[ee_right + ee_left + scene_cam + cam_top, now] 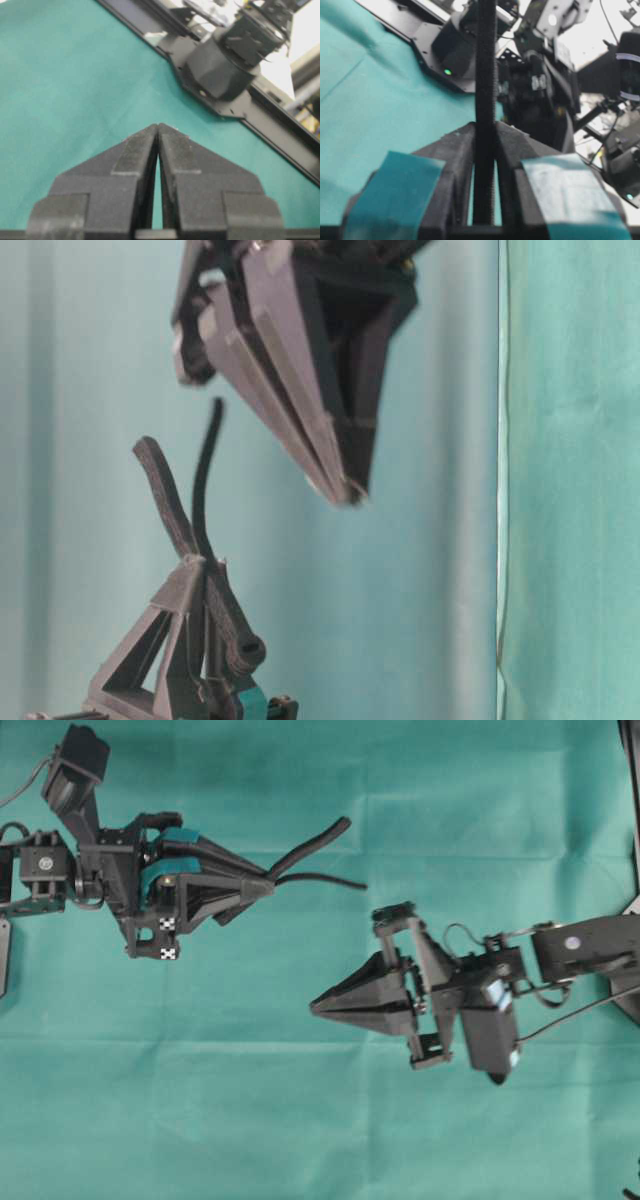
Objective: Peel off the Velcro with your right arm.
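Note:
The Velcro [312, 845] is a black strap whose two layers fork apart beyond the fingertips, one curving up and away, the other thin and nearly straight [330, 880]. My left gripper [268, 886], with teal-taped fingers, is shut on its joined end and holds it above the cloth. In the left wrist view the strap [485, 75] runs straight up from between the closed fingertips [485, 131]. In the table-level view both layers [165, 495] stand up from the left gripper [212, 575]. My right gripper [314, 1007], all black, is shut and empty, below and right of the strap's free ends [158, 126] [340, 492].
Green cloth [300, 1120] covers the table. The left arm's base [220, 65] and a black frame rail [280, 135] show beyond the right gripper in the right wrist view. The right arm's body [545, 85] fills the background of the left wrist view.

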You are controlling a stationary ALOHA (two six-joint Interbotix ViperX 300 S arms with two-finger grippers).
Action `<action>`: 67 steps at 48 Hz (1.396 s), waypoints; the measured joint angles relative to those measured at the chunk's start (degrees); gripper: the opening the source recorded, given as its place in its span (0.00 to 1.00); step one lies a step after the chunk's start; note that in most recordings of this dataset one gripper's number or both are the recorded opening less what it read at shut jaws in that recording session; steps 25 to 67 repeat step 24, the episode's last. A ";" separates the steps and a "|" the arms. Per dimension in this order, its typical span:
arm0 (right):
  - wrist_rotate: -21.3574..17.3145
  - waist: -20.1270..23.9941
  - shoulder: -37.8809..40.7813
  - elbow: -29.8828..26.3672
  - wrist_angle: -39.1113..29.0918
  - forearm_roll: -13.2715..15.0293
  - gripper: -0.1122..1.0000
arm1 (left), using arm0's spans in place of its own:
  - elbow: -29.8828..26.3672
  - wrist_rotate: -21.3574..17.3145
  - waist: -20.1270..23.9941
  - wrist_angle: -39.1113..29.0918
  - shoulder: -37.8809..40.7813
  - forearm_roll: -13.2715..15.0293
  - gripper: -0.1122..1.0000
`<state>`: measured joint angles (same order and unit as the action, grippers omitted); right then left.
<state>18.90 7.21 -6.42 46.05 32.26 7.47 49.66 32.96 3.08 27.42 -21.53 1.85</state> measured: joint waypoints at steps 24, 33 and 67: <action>-0.18 -2.20 -6.77 4.66 0.00 -6.15 0.02 | 3.43 -0.97 0.00 0.00 -3.25 -0.35 0.19; -0.18 -2.20 -6.77 4.66 0.00 -6.15 0.02 | 3.43 -0.97 0.00 0.00 -3.25 -0.35 0.19; -0.18 -2.20 -6.77 4.66 0.00 -6.15 0.02 | 3.43 -0.97 0.00 0.00 -3.25 -0.35 0.19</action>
